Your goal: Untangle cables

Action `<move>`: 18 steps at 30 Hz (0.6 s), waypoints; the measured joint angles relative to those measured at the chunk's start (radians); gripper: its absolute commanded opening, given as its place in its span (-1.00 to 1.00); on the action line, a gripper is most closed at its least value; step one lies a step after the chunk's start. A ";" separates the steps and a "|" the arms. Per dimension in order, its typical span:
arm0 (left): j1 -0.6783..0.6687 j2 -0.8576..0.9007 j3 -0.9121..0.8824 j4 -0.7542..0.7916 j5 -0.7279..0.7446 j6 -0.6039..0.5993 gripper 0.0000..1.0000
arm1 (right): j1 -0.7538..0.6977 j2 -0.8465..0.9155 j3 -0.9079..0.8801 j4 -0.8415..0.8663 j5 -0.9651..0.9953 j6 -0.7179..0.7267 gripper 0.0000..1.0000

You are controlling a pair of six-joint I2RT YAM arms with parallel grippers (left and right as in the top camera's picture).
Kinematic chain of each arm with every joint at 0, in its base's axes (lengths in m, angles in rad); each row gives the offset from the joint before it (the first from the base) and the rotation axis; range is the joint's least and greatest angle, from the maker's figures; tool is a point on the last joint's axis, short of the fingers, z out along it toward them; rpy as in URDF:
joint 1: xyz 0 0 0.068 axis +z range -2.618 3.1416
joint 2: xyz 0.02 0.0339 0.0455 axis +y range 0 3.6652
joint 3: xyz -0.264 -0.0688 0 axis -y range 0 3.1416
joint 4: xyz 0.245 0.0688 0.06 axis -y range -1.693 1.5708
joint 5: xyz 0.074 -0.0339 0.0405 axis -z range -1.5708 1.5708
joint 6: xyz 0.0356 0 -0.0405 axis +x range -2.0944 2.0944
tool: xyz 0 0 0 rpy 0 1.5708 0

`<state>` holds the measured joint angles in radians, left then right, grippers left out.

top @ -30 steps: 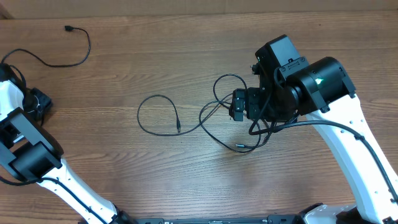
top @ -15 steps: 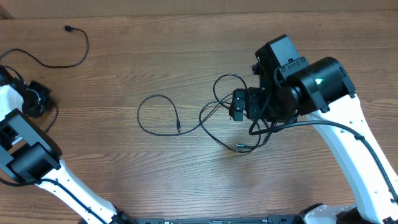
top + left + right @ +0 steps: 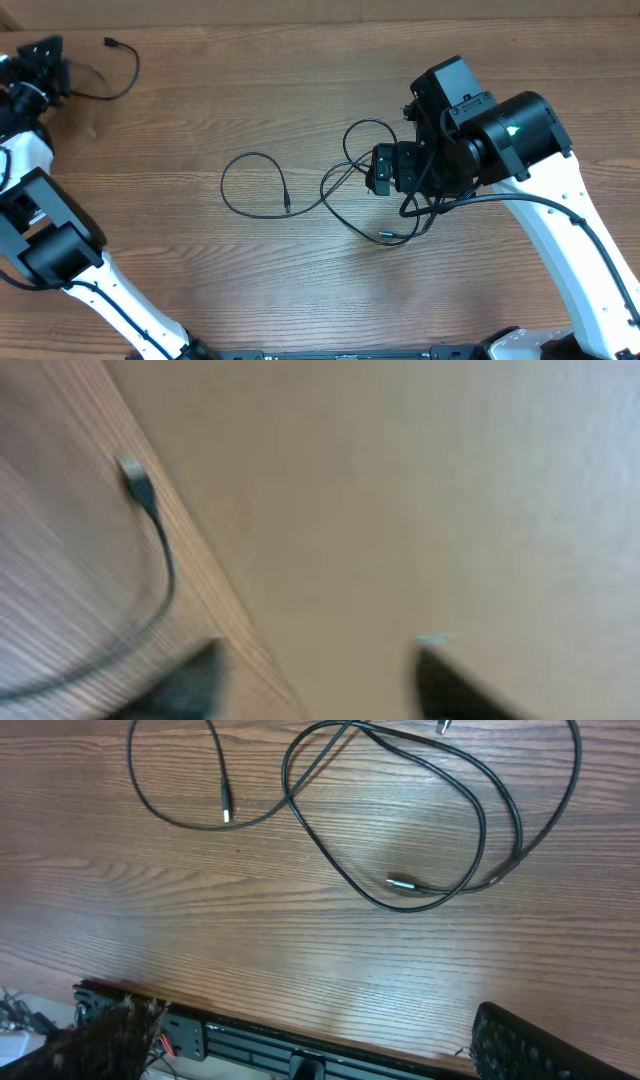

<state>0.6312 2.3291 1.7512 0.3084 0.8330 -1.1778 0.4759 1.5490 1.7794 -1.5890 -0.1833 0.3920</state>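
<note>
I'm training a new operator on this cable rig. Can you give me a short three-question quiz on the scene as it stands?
1. True or false: the right gripper is shut on a cable.
2. The lone cable lies in which corner of the table? A far left, B far right, C near right.
3. Fill in: the left gripper is ___ (open or shut).
Key: 1 false; 2 A; 3 open.

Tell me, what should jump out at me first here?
A tangle of thin black cables sprawls across the middle of the wooden table, with the right gripper poised open over its right side. At the far left corner, one separate cable curls beside the left gripper.
</note>
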 measured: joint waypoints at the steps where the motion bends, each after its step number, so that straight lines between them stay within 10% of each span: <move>1: -0.009 0.000 0.000 -0.026 0.006 -0.008 0.84 | 0.000 0.000 0.000 0.000 -0.002 0.000 1.00; 5: -0.043 0.000 0.000 -0.201 0.024 0.052 0.54 | 0.000 0.000 0.000 0.000 -0.011 0.001 0.99; 18: -0.055 -0.012 0.000 -0.412 0.119 0.404 0.51 | 0.000 0.000 0.000 0.015 0.008 0.000 1.00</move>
<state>0.5766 2.3169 1.7508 -0.1032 0.9524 -0.7734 0.4759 1.5490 1.7794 -1.5742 -0.1749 0.3923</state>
